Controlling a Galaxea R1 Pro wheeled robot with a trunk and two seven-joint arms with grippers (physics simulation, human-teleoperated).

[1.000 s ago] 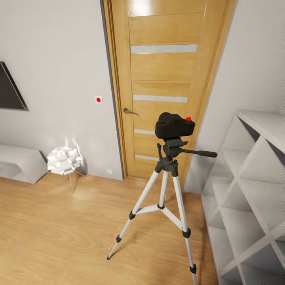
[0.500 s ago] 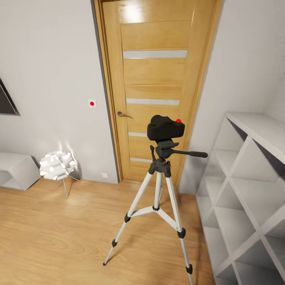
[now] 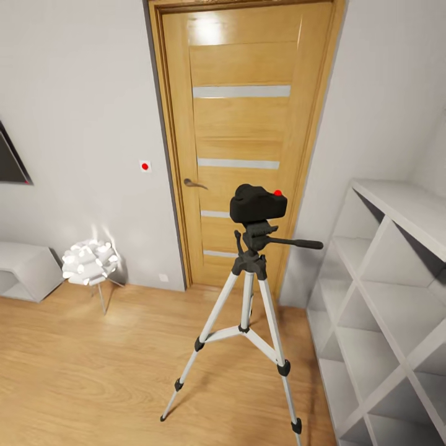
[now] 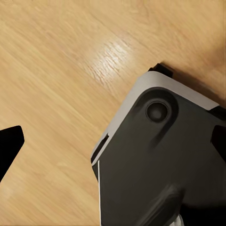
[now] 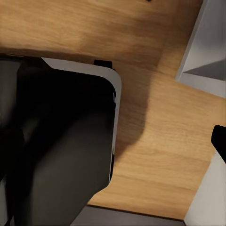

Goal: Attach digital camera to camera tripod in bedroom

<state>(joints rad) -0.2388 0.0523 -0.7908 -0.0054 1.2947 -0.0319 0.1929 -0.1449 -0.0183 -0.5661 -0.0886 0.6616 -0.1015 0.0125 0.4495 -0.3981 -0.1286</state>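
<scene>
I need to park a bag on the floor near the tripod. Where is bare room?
Free: the plank floor between the white lamp and the camera tripod. Crowded: the strip between the tripod's right leg and the white shelf unit, and in front of the door.

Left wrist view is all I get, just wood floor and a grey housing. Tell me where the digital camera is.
Observer: In the head view, the digital camera sits on top of the camera tripod, on its black head, with the red dot facing up.
Operator: Give me what stands around it.
Observer: An oak door is behind the tripod, and a white shelf unit stands to its right.
Operator: Report the pan bar.
Observer: The pan bar sticks out toward the shelf unit, roughly level.
</scene>
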